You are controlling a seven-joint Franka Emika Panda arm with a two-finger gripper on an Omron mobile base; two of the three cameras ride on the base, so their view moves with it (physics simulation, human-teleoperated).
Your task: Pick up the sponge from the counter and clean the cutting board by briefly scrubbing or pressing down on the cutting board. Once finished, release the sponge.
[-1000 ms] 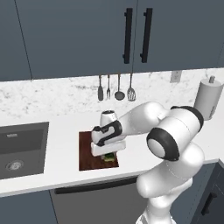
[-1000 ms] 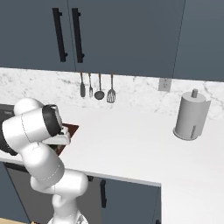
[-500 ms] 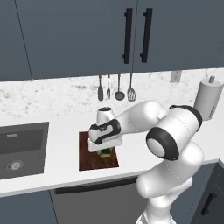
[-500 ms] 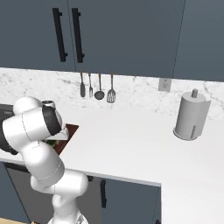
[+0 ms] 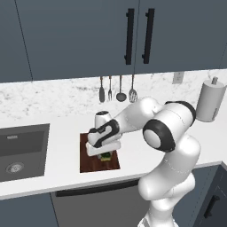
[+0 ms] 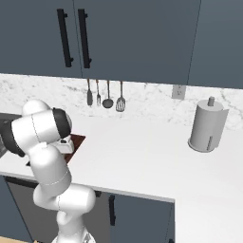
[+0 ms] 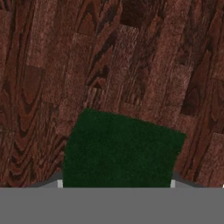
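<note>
Sponge (image 5: 105, 156) is clamped in the jaws, dark face up, and held low over the board (image 5: 88, 162) on the bench (image 6: 142, 166), seemingly for scrubbing.

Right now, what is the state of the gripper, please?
Gripper: shut on the sponge, holding it over the cutting board.

One sponge (image 5: 105, 156), one cutting board (image 5: 88, 162), four hung utensils (image 5: 117, 89), one paper-towel roll (image 5: 208, 101), one sink (image 5: 20, 150) counted.
</note>
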